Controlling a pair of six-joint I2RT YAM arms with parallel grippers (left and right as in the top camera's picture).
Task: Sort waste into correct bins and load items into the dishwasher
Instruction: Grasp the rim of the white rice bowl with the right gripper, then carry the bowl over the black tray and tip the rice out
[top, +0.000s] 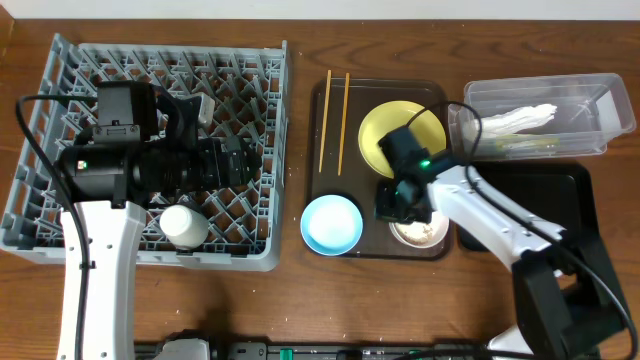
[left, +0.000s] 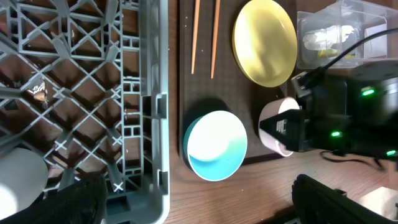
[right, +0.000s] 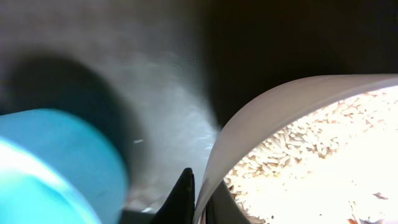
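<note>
My right gripper (top: 405, 208) is shut on the left rim of the small white bowl (top: 425, 232), which sits on the brown tray and holds pale rice crumbs (right: 311, 149). The rim (right: 261, 118) is pinched between the fingers (right: 202, 199). The light blue bowl (top: 331, 223) stands just left of it. The yellow plate (top: 385, 125) and two chopsticks (top: 334, 120) lie at the tray's far end. The napkin (top: 515, 120) and wrapper (top: 525, 146) lie in the clear tub (top: 600, 95). My left gripper (left: 199, 205) is open and empty over the grey dish rack (top: 265, 255), at its right edge.
The black tray (top: 570, 200) lies right of the brown serving tray (top: 318, 150), partly under my right arm. A white round cup (top: 185, 226) sits in the rack's front part, and also shows in the left wrist view (left: 18, 180).
</note>
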